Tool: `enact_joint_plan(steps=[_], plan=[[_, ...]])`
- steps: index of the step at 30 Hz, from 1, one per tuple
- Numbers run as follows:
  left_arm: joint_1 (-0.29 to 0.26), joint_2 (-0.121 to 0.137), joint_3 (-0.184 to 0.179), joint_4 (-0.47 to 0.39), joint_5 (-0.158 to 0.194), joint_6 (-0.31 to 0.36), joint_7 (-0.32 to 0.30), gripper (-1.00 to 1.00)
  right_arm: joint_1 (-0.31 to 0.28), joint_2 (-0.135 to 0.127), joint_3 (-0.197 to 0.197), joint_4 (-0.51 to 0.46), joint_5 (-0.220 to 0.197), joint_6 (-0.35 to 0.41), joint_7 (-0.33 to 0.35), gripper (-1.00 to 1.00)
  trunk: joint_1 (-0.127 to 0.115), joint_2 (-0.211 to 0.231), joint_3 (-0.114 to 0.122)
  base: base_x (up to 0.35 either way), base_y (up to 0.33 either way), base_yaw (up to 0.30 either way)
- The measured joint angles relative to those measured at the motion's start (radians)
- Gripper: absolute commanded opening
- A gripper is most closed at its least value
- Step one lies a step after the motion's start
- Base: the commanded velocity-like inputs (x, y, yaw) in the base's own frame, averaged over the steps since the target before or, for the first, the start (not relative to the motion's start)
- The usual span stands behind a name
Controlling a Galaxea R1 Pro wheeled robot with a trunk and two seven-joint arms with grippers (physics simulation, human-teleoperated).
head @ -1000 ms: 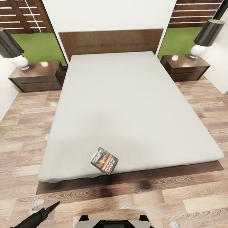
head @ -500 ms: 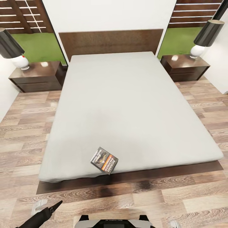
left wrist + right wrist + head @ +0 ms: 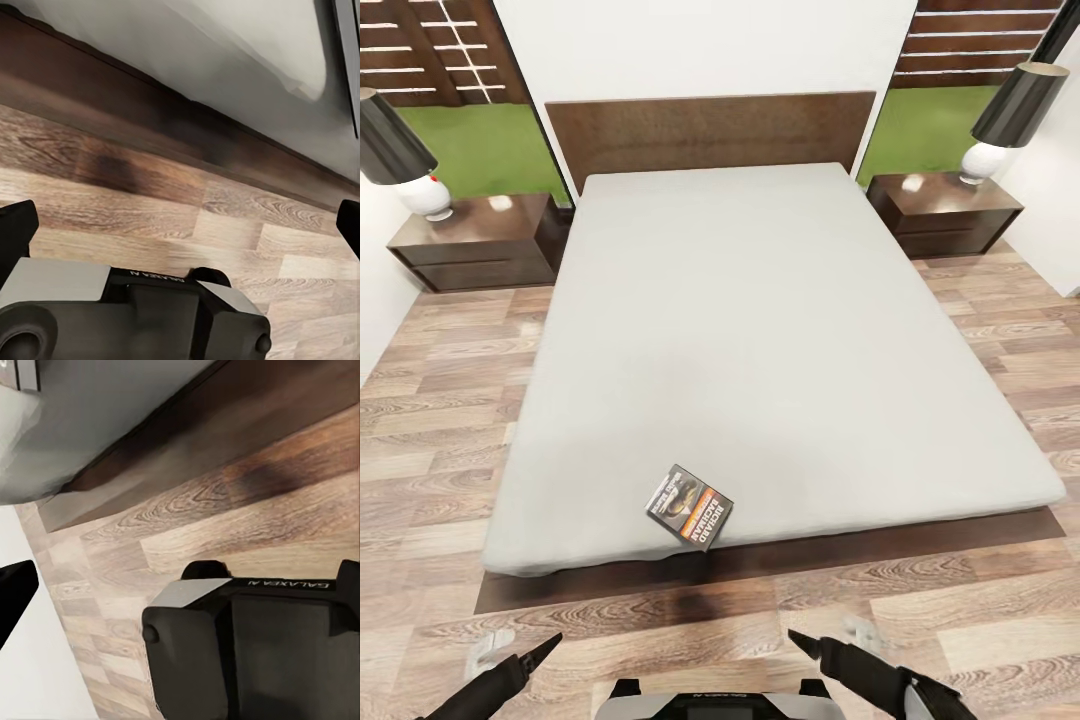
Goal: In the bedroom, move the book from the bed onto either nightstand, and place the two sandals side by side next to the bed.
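Head view looks down the bed (image 3: 780, 330) from its foot, with both tools low at the robot's front: the left tool (image 3: 540, 648) and the right tool (image 3: 805, 645) each show as a dark tip over the floor (image 3: 980, 610), short of the bed frame. Whether either is wide or narrow I cannot tell here; in the wrist views, dark finger (image 3: 16, 225) tips sit at opposite picture edges, which suggests both are spread wide and holding nothing. The book (image 3: 689, 507) lies flat on the mattress, ahead of and between the two tools, near the foot edge, likely within easy reach from this stance. One nightstand (image 3: 475, 240) stands far ahead beyond the left tool, another nightstand (image 3: 945, 213) far beyond the right, each carrying a lamp (image 3: 400, 160).
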Motion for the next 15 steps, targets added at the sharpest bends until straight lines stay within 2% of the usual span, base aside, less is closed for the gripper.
enact_joint_plan(steps=[4,9,12,13,15], plan=[[0.0,-0.001,0.0,0.0,0.0,0.0,0.001,1.0,-0.001,0.075,0.0,-0.083,0.001,-0.005,-0.128,1.0,0.0,0.0,0.0,0.0,0.0,0.0],[0.0,-0.001,-0.001,0.0,0.0,0.0,0.001,1.0,-0.002,0.093,0.002,-0.15,-0.021,-0.005,-0.149,1.0,0.0,0.0,0.0,0.0,0.0,0.0],[0.0,-0.006,-0.001,0.0,0.0,0.0,0.001,1.0,-0.002,0.095,0.002,-0.204,-0.12,0.003,-0.146,1.0,0.0,0.0,0.0,0.0,0.0,0.0],[0.0,-0.011,-0.001,0.0,0.0,-0.001,0.002,1.0,-0.002,0.094,0.004,-0.223,-0.22,0.015,-0.143,1.0,0.0,0.0,0.0,0.0,0.0,0.0],[0.0,-0.014,-0.001,0.0,0.0,-0.001,0.002,1.0,-0.002,0.093,0.012,-0.245,-0.363,0.079,-0.127,1.0,0.0,0.0,0.0,0.0,0.0,0.0]])
